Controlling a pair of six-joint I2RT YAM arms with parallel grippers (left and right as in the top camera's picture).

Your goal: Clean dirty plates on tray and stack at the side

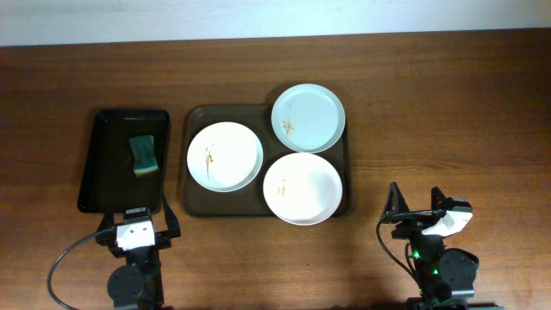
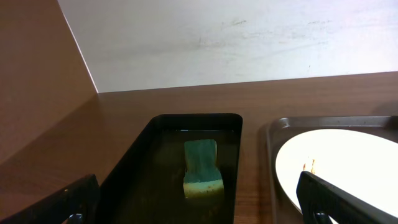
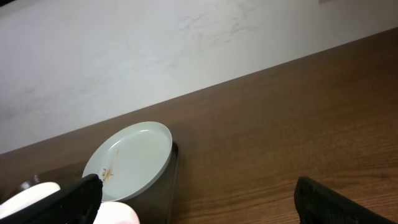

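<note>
The brown tray holds three plates. A white plate with an orange smear lies at its left. A pale blue-green plate with a smear lies at the back right, over the rim. A white plate with a small smear lies at the front right. My left gripper is open and empty at the near edge, in front of the black tray. My right gripper is open and empty, right of the brown tray. The left wrist view shows the left white plate; the right wrist view shows the blue-green plate.
A narrow black tray stands left of the brown tray, with a green and yellow sponge in it, also in the left wrist view. Bare wooden table lies to the right. A pale wall runs along the back.
</note>
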